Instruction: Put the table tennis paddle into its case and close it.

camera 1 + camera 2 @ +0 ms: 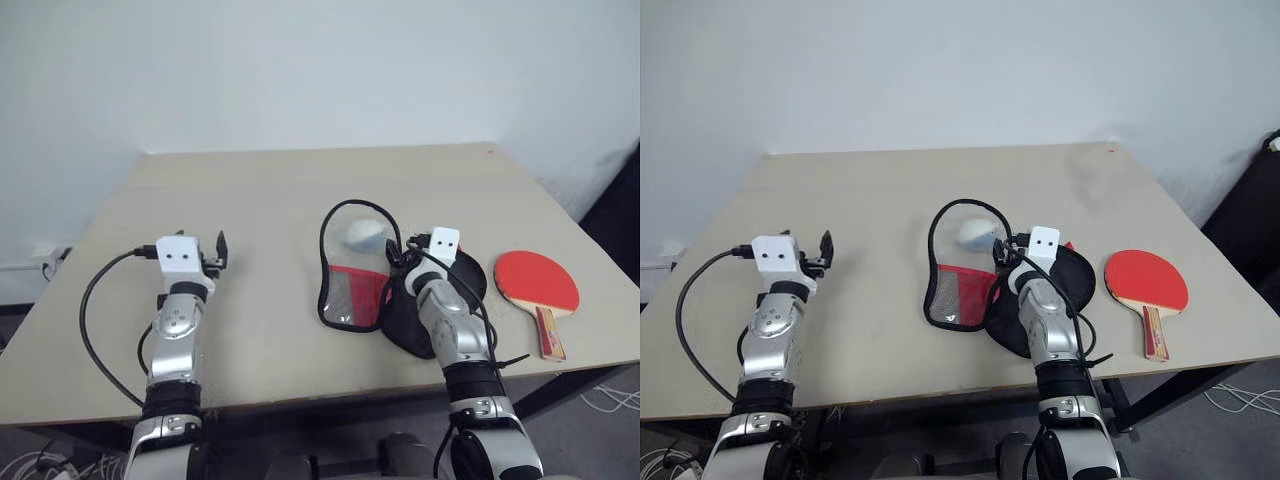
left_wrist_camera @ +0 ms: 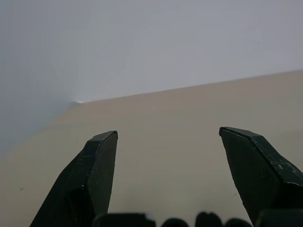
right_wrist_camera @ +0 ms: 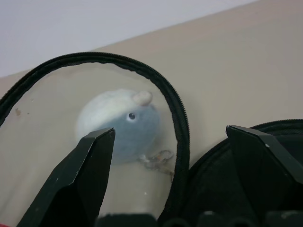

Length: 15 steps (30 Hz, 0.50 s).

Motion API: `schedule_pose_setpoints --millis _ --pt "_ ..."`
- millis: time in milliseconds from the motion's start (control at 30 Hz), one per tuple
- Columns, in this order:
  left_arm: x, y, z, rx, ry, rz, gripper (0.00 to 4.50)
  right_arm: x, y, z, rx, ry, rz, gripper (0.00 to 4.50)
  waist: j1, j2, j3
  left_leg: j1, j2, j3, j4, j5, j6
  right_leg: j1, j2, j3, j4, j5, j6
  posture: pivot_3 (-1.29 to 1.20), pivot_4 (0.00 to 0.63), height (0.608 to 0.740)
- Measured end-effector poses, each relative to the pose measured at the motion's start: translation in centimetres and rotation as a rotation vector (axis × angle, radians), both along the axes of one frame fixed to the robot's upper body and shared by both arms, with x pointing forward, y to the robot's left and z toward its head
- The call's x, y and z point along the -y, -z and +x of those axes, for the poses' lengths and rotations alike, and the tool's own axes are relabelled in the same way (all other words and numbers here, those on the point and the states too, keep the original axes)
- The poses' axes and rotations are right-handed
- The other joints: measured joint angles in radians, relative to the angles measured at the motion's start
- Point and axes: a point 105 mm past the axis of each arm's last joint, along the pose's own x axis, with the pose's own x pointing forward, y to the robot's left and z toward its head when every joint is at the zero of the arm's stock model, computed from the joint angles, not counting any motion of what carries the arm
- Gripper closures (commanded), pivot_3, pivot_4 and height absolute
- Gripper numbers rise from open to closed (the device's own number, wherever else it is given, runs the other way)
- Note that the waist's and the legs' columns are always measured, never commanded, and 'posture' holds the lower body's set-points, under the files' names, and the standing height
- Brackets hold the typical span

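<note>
My right gripper [image 3: 168,177] hovers wide and empty over the open case [image 1: 352,290] mid-table; left gripper [image 2: 165,175] also wide, idle. The paddle [image 1: 537,283] lies just right: light, stiff, best pinched by its handle, I judge.

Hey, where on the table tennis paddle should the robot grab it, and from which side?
Probably the handle of the table tennis paddle. It lies flat, its red face up, handle pointing toward the robot's table edge. The open right gripper could come from above, closing across the narrow handle; the wide blade gives little to pinch.
</note>
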Motion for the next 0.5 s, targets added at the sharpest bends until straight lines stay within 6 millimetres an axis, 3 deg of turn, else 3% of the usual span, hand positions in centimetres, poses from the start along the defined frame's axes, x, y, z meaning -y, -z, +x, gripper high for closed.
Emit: schedule_pose_setpoints --millis 500 --pt "0.87 -0.18 0.97 0.003 0.049 0.008 0.86 0.19 -0.36 0.05 0.021 0.027 0.017 0.44 -0.007 0.000 0.000 0.000 0.000 0.000 -0.001 0.000 0.000 0.000 0.000 0.000 0.000 0.000 0.000 0.00 0.000 0.740"
